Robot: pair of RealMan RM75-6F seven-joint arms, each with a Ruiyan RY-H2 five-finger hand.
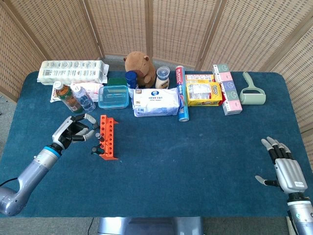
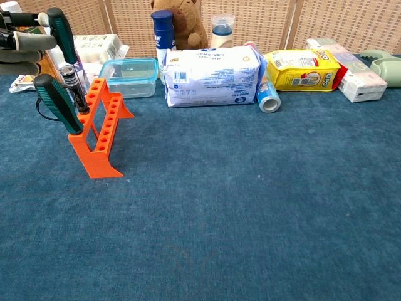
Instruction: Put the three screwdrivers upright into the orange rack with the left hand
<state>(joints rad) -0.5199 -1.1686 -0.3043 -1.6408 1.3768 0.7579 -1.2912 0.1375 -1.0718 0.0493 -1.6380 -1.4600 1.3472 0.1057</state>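
From the head view the left hand (image 1: 76, 129) sits beside the orange rack (image 1: 107, 137), fingers nearly closed and grasping a green-handled screwdriver, bottles (image 1: 73, 97) crowding behind, right hand (image 1: 283, 166) spread idle, while the chest view shows two green-handled screwdrivers (image 2: 57, 103) standing tilted in it.

Head view looked steeply down over whole table (image 1: 195, 147); chest view sat low, near, facing forward. Both shared orange rack (image 1: 107, 137) (image 2: 99, 128).
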